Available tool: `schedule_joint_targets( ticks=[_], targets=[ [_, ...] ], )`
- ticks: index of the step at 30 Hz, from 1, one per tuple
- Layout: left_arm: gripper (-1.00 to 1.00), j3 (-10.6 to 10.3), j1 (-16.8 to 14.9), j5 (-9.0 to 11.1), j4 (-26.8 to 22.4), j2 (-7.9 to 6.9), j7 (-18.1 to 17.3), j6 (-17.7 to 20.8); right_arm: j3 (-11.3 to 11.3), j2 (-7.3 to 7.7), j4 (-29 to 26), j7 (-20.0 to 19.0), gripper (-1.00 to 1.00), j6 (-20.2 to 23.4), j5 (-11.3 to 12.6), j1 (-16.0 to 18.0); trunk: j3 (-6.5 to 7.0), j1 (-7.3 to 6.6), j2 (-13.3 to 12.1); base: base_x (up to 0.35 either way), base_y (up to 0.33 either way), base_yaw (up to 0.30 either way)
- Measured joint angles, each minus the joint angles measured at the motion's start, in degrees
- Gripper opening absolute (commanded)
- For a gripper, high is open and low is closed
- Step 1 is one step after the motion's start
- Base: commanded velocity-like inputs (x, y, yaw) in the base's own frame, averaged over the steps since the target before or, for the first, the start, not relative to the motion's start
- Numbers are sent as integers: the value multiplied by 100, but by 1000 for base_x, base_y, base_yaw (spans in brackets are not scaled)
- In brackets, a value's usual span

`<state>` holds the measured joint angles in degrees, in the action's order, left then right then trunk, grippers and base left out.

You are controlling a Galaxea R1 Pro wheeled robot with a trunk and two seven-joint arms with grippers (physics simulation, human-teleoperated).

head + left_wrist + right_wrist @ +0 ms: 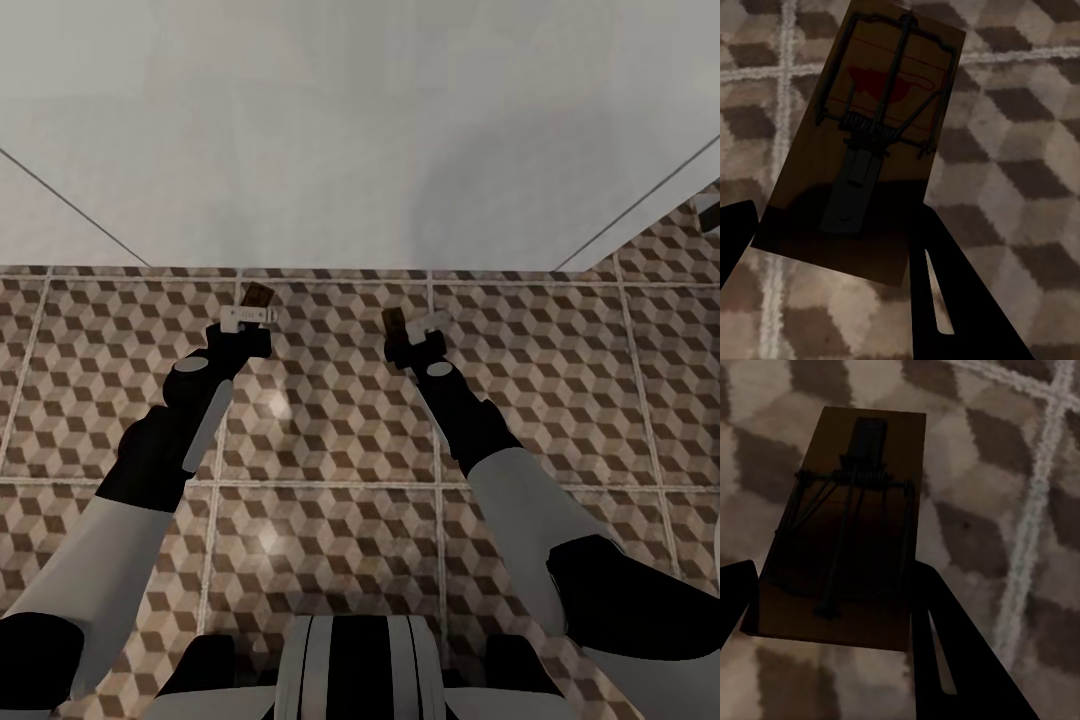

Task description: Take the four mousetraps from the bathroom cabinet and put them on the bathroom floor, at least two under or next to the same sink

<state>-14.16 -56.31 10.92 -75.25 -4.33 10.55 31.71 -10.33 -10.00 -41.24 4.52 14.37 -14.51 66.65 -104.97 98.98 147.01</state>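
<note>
One mousetrap (pixel 866 142) sits clamped between the fingers (pixel 945 300) of the left gripper (pixel 256 305), a flat wooden rectangle with black wire parts and a red spot on its face (the wood reads dark brown in the shade of the wrist view). It is held above the bathroom floor (pixel 330 420), whose tiles carry a brown, beige and white cube pattern with pale grout lines. In the head view this trap pokes out past the gripper as a small brown tab.

A second mousetrap (pixel 844 529) is clamped in the same way in the right gripper (pixel 405 328), its black wire frame and spring facing the camera; the red spot cannot be made out here. It too hangs over the patterned tiles, near a grout line.

Both arms reach forward side by side, the two traps well apart from each other and close to the near edge of a plain white box-like fixture just ahead.
</note>
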Motion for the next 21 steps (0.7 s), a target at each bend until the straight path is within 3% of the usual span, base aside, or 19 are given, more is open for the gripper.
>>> schedule_joint_targets(
  ticks=[21],
  targets=[
    [-100,0,17,0,0,0,0,0,0,0,0,0,-100,1,-8,-3,0,44,23,0,0,0]
  ],
)
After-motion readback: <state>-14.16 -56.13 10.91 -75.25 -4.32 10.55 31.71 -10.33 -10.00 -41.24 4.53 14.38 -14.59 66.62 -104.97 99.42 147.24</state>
